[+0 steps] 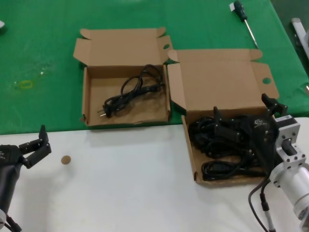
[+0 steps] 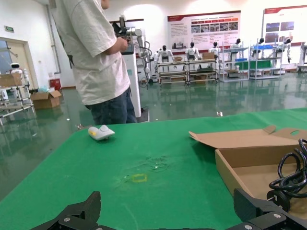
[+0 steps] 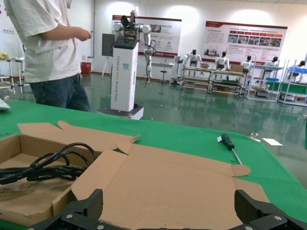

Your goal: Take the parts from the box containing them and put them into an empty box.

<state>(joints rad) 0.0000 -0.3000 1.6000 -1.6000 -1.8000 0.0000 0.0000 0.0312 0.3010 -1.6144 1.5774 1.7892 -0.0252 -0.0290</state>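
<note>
Two shallow brown cardboard boxes lie open on the table (image 1: 120, 183), lids hinged back. The right claw (image 1: 244, 126) hangs spread wide above the right box (image 1: 192, 154), directly over its glossy black tangle of cords (image 1: 217, 145). Left of it, the other box (image 1: 88, 99) holds one looped cord (image 1: 131, 91). The left claw (image 1: 35, 147), also gaping, rests well left of both boxes.
</note>
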